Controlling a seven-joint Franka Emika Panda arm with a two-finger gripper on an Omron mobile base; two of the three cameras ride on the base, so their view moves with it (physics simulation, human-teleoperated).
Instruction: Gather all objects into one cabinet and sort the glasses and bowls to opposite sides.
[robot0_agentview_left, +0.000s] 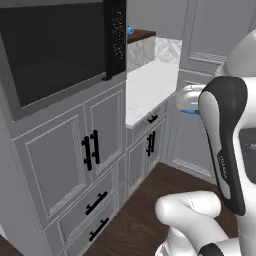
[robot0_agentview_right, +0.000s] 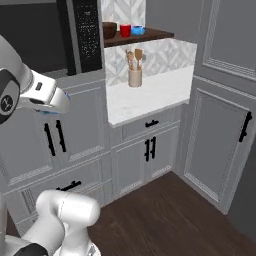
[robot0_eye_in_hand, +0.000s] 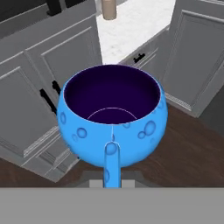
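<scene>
Gripper clenched on blue mug, held over floor, well short of shelf w/ brown bowl, red cup, blue cup. Risk: clipping shelf edge, mug slips.

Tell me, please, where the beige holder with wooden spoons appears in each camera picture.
Left base view: I cannot find it.
Right base view: the spoon holder stands at the back of the white counter, below the wooden shelf.
Hand view: at the top edge, cut off.
Shared landmark: the white counter.
</scene>
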